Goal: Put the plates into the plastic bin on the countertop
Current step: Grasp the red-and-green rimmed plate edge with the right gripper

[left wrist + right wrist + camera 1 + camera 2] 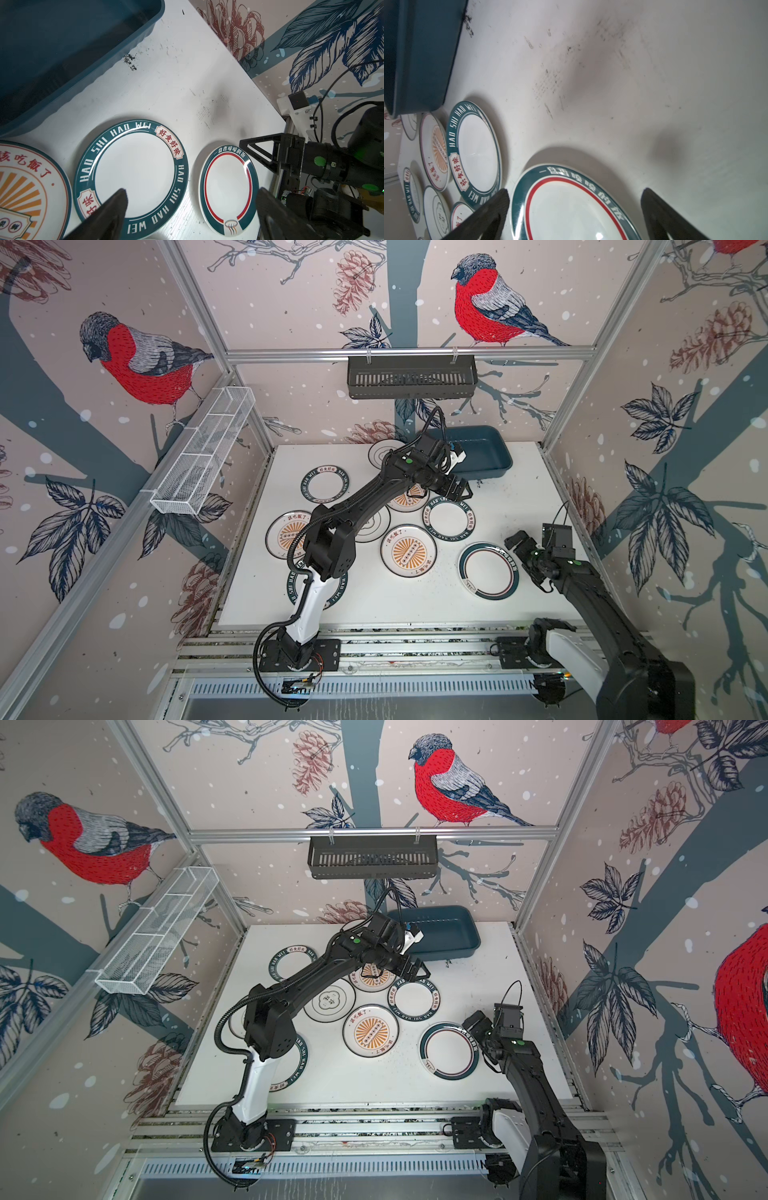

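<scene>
Scattered plates lie on the countertop, with the plastic bin at its far edge. The left gripper and right gripper gape, holding nothing. All the views resolve the rightmost plate's red ring.

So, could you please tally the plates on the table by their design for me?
Teal-rimmed plates: 4
Orange sunburst plates: 3
Thin black-rimmed plates: 2
Total: 9
</scene>
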